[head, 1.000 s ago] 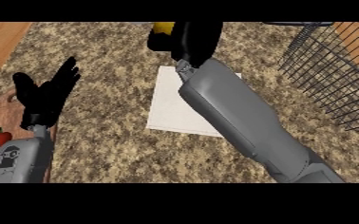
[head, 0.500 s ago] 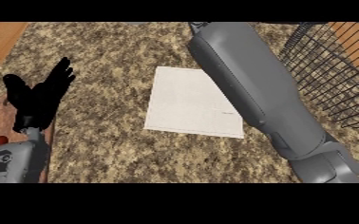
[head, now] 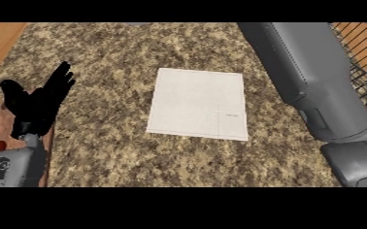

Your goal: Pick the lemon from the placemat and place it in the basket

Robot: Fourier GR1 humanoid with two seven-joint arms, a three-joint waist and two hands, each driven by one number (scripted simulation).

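The left hand rests open, fingers up, at nine o'clock; the right arm leaves frame at one o'clock, hand and lemon unseen, beside the placemat and basket.

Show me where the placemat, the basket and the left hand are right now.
placemat (head: 198, 103), head view, middle of the white sheet.
basket (head: 356, 63), head view, wire wall at the right edge.
left hand (head: 39, 104), head view, palm.
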